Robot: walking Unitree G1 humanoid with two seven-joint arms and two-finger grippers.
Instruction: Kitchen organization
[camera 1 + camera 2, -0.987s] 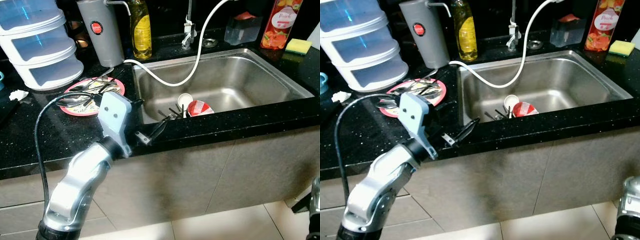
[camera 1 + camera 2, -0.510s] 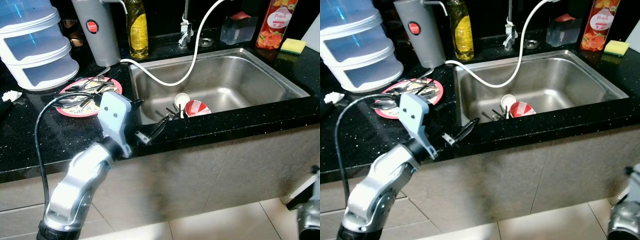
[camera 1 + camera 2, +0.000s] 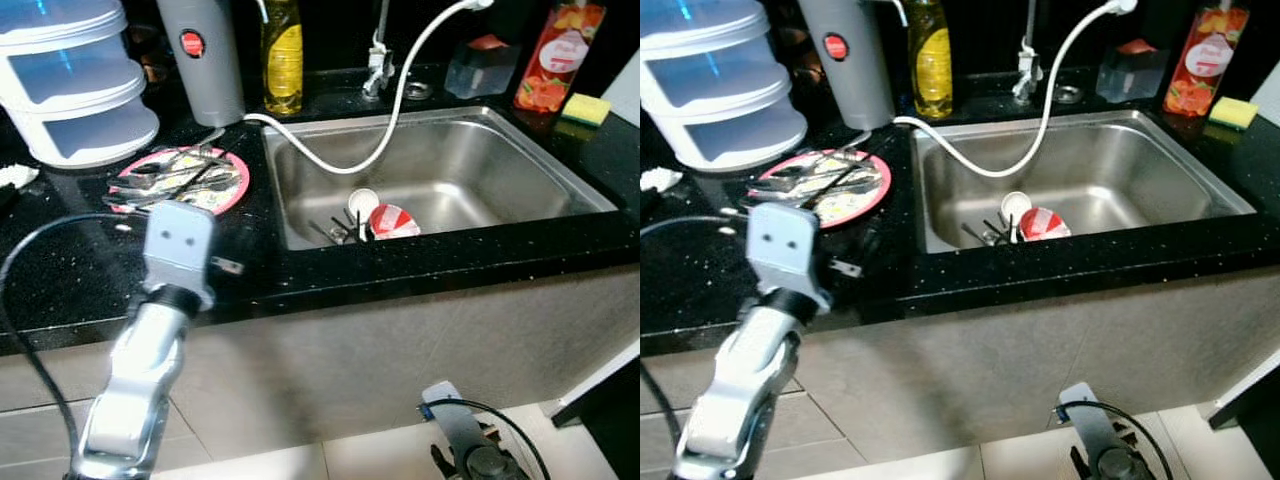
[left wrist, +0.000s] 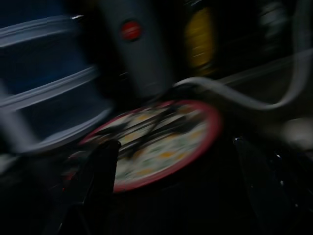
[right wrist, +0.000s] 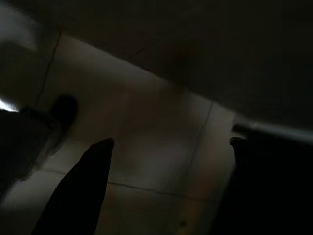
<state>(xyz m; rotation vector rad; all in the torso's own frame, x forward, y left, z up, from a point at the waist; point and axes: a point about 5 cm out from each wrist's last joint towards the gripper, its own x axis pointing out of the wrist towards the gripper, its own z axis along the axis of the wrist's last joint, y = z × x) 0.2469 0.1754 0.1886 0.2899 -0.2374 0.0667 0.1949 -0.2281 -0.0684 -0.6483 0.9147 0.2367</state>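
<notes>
Left eye view: the left gripper [image 3: 222, 262] hangs at centre left of the frame, over the front edge of the black counter [image 3: 60, 280], its silver arm rising from the lower left. Above it, toward the upper left, sits the pink-rimmed plate [image 3: 180, 182] heaped with cutlery [image 3: 170, 178]; a stack of clear containers [image 3: 70, 90] fills the upper left corner. The steel sink [image 3: 520, 160] spans the centre and right, holding a red-and-white cup [image 3: 395, 220] and a few utensils, with a white hose [image 3: 390, 110] looping in from the top. The jaws cannot be read from this angle.

Right eye view: same scene, with the grey jug [image 3: 850, 60] and yellow soap bottle [image 3: 932, 60] along the top edge. The right arm hangs low at bottom centre, moving over the floor.

Left wrist view: dark and blurred. The two black fingers [image 4: 105, 161] stand spread at the lower left and lower right, nothing between them, and the plate lies beyond them at centre frame, apart from both.

Right wrist view: the right gripper [image 5: 168, 161] points at floor tiles [image 5: 146, 147], its jaws spread and empty.

Judgement: the step in hand looks like an approach to the plate of cutlery. The next move calls for reaching forward, lowering the fingers around one piece, then closing.
</notes>
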